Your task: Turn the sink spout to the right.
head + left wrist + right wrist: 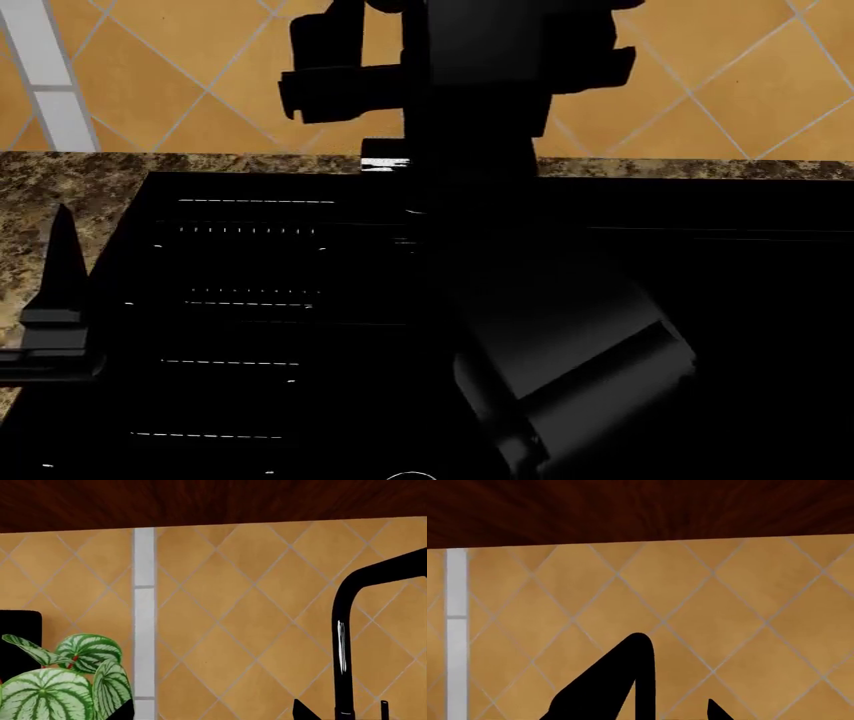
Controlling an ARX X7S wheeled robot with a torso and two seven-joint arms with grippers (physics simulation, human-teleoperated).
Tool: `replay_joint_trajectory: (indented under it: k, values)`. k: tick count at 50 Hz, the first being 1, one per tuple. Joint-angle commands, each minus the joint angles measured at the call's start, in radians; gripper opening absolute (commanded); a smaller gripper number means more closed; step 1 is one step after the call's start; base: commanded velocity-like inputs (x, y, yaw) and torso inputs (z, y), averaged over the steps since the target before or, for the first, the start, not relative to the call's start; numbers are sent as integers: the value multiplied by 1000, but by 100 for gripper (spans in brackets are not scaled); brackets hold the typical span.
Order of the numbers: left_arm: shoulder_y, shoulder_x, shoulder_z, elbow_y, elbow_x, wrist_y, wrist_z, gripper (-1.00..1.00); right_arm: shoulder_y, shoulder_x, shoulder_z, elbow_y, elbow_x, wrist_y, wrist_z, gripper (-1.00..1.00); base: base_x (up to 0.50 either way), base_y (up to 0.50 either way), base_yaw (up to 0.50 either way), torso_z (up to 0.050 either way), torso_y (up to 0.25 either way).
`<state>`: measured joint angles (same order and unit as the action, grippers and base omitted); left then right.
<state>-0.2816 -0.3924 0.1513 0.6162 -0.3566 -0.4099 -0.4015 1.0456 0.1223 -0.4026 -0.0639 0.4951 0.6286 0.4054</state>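
Head view shows your right gripper (454,70) up by the wall above the sink (240,300), seemingly at the spout (343,650). Both grippers look empty; your left gripper (54,300) hovers over the counter (54,185).

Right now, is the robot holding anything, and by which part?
The left pincer holds nothing; the sink spout stands apart from it. The right pincer looks empty too.

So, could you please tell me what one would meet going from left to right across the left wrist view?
A black object at the edge → the striped-leaf plant → the white vertical tile strip → bare orange diamond tiles → the sink spout → a thin black lever stick.
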Motion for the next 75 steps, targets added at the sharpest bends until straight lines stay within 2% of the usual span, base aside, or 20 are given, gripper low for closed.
replay_joint_trajectory:
  k: [1,75]
  values:
    - [-2,-3,4,2,-1,-2,-3,100,-13,24,9,-26,8,5,24,100,0,0,0,0,0]
    - [-6,-19,22,-5,-13,7,-11,100,-13,173,66,-142,45,100,107,100,0,0,0,0,0]
